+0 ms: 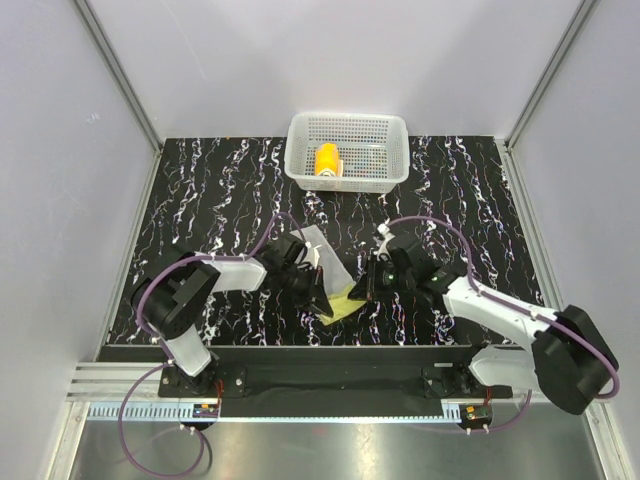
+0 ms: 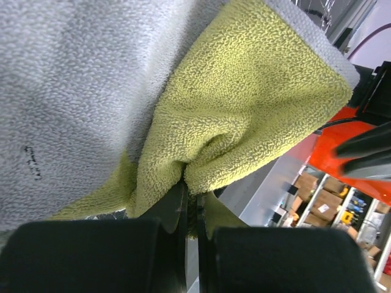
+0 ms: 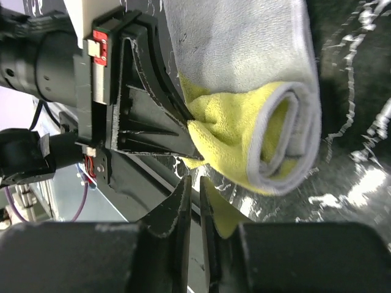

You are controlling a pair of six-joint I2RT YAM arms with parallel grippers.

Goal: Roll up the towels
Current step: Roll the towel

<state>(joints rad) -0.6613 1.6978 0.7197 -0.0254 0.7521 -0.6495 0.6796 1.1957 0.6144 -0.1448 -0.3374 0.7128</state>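
The light grey towel [image 1: 340, 300] with a yellow-green underside lies partly rolled on the black marbled table, between the two arms. My left gripper [image 2: 192, 186] is shut on a yellow-green fold of this towel [image 2: 244, 110]. In the top view the left gripper [image 1: 322, 297] sits at the towel's left side. My right gripper [image 3: 195, 180] is nearly shut with nothing in it, its tips just short of the rolled end of the towel [image 3: 269, 134]. From above, the right gripper [image 1: 362, 290] is at the towel's right side. The orange towel [image 1: 326, 160] lies rolled in the white basket [image 1: 300, 150].
The basket stands at the back centre of the table [image 1: 200, 200]. Grey walls close in both sides and the back. The arm bases sit on a dark rail [image 1: 330, 375] at the near edge. The left gripper's black finger [image 3: 153, 122] shows in the right wrist view.
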